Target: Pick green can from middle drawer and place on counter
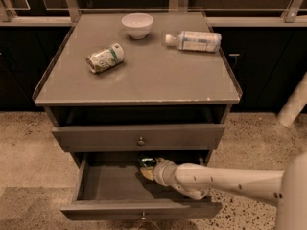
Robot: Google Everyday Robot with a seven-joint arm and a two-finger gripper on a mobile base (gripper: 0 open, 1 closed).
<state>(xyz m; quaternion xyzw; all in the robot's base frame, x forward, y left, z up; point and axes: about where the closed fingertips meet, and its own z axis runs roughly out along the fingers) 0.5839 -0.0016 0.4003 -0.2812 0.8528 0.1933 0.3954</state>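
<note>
Camera view: the arm is reaching in from 3 o'clock, and the end effector (149, 172) is sitting inside the open middle drawer (139, 210), near its back. The green can (147, 162) is lying right at its tip, toward 11 o'clock, touching or nearly so. Its long axis is perhaps pointing toward the drawer's back, though shadow is hiding much of it. Whether the end effector is closed on the can, I cannot tell. The upper drawer front (139, 137) is overhanging the can at 12 o'clock, so a lift is probably needing a pull toward 6 o'clock first. On the counter (158, 75), a cream can (104, 58), a bowl (137, 25) and a bottle (194, 40) are occupying the far half.
</note>
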